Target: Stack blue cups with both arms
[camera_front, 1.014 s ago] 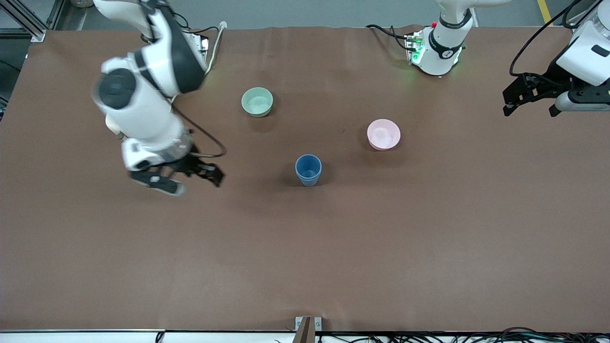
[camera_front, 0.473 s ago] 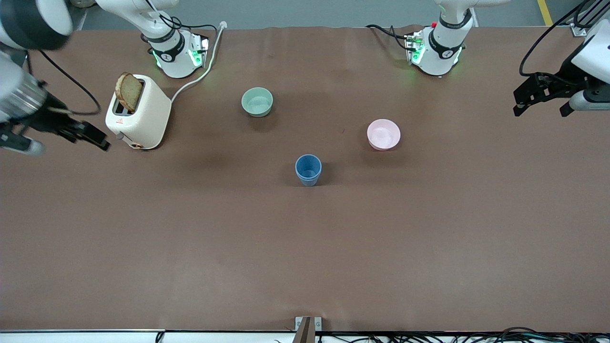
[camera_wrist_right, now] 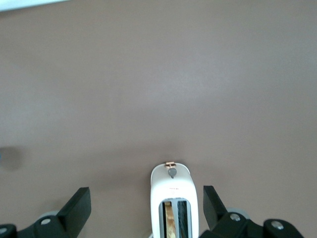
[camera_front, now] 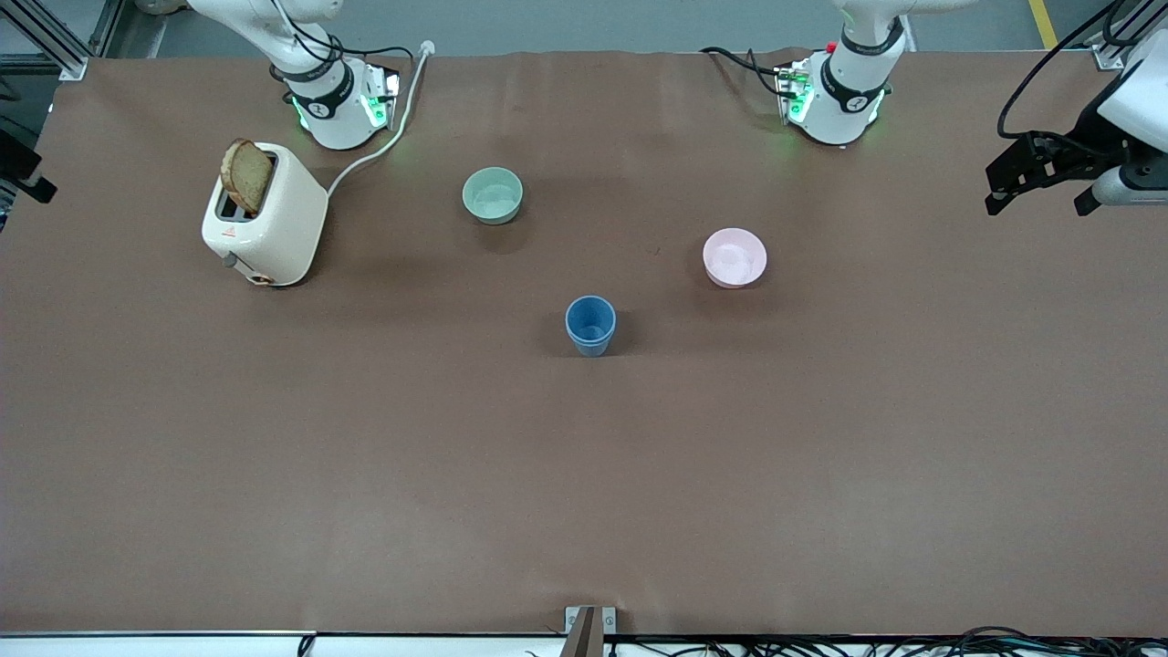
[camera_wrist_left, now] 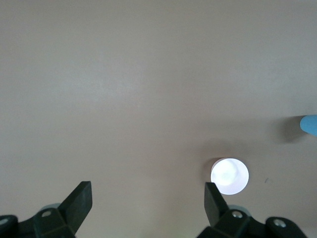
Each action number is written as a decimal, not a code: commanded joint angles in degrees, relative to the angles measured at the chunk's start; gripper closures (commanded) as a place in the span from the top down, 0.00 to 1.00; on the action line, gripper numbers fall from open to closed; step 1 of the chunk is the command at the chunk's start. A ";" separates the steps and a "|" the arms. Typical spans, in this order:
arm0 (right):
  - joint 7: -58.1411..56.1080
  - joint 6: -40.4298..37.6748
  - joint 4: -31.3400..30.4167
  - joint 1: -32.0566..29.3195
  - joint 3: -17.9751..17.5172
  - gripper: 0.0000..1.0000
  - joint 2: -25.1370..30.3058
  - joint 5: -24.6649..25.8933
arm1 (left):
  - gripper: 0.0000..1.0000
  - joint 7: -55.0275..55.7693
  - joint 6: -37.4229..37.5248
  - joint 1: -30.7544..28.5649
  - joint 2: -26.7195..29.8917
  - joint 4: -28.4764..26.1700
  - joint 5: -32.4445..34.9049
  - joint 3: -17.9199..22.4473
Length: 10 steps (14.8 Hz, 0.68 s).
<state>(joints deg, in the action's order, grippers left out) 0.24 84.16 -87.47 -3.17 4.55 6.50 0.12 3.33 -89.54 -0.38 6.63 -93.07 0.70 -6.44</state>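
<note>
The blue cups (camera_front: 590,325) stand upright mid-table, one nested in the other, with a double rim showing; an edge of them shows in the left wrist view (camera_wrist_left: 309,125). My left gripper (camera_front: 1040,178) hangs open and empty over the left arm's end of the table, well away from the cups; its own view shows the same (camera_wrist_left: 147,198). My right gripper (camera_wrist_right: 147,201) is open and empty above the right arm's end of the table, with only a black part of it at the edge of the front view (camera_front: 23,169).
A white toaster (camera_front: 266,217) holding a slice of bread stands near the right arm's base, also in the right wrist view (camera_wrist_right: 173,198). A mint-green bowl (camera_front: 493,194) sits farther from the camera than the cups. A pink bowl (camera_front: 735,257) sits toward the left arm's end.
My right arm has swung away from the middle of the table to its own end, uncovering the toaster. My left gripper has drifted slightly outward. The cups have not moved.
</note>
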 commanded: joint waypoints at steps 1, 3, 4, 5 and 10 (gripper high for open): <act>-1.47 -4.62 7.48 -0.70 -0.95 1.00 -6.23 0.41 | 1.00 -1.04 1.30 -0.23 0.49 0.35 0.18 0.11; -1.82 -4.27 5.65 -0.17 -1.03 1.00 -6.24 0.32 | 1.00 -1.57 1.39 -0.32 0.14 1.48 0.18 0.11; -1.91 -3.92 5.21 0.09 -1.12 1.00 -6.23 0.32 | 1.00 -2.09 1.74 -0.32 -0.03 2.01 0.18 0.28; -1.91 -3.05 4.42 0.09 -1.21 1.00 -6.23 0.32 | 1.00 -2.10 1.91 -0.32 -0.04 2.10 0.18 0.29; -3.92 -0.84 2.30 0.36 -1.47 1.00 -5.97 0.32 | 1.00 -2.19 2.79 -0.23 -0.12 2.72 0.18 0.20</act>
<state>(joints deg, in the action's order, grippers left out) -1.94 82.58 -84.20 -2.99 3.25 -0.50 0.11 2.33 -88.18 -0.46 6.63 -91.79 0.70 -6.25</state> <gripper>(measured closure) 0.000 0.000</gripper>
